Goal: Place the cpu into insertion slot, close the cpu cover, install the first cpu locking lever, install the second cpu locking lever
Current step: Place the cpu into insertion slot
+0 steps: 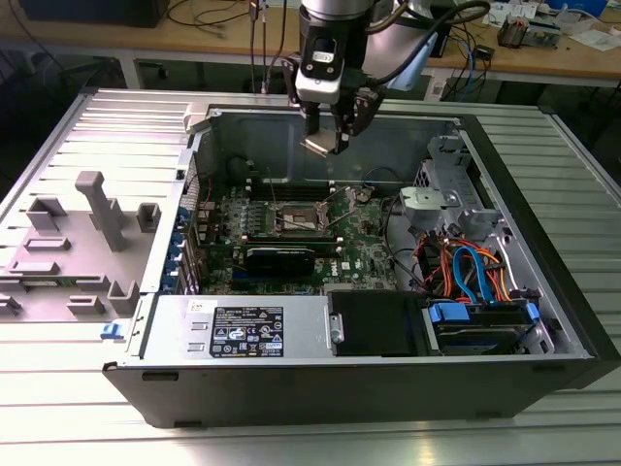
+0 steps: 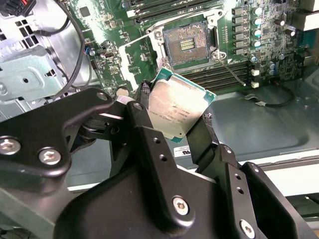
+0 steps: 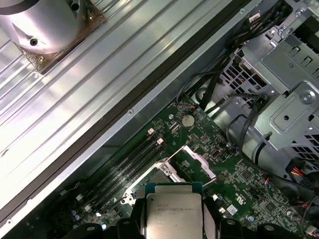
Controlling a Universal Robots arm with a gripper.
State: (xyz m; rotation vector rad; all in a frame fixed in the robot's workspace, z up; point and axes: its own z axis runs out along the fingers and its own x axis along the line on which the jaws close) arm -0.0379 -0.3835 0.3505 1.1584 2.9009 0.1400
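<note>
tool is clamping chip by opposite edges; probably light, stiff, fragile underneath; socket is sitting at its six o'clock in the exterior view

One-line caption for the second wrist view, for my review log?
Gripper holds the cpu by its edges over the motherboard, the insertion slot empty.
</note>
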